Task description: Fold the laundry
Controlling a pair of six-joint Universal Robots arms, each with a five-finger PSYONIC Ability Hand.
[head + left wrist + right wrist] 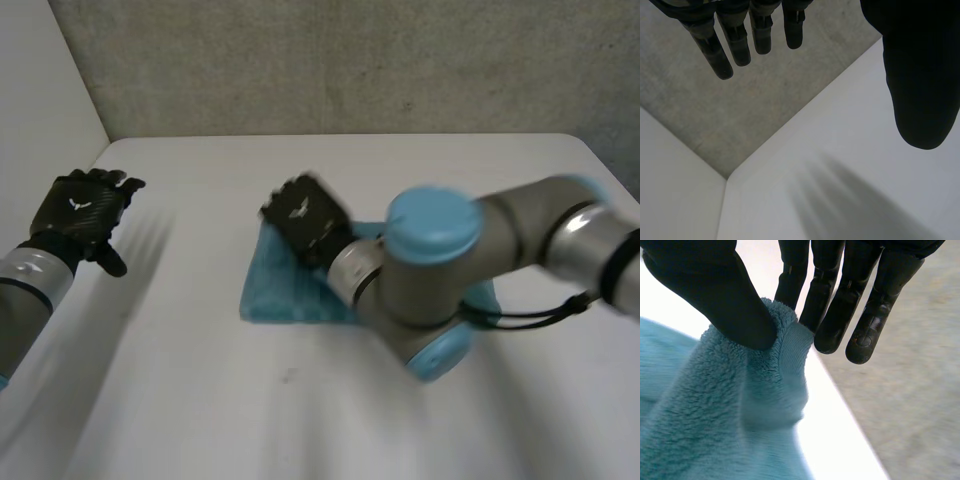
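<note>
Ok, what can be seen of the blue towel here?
The towel is light blue and fleecy, with a stitched hem along its edge. Part of it lies near the middle of the white table, partly hidden by the right arm. The right hand pinches its hemmed edge between thumb and fingers, holding that part of the cloth up off the table.
</note>
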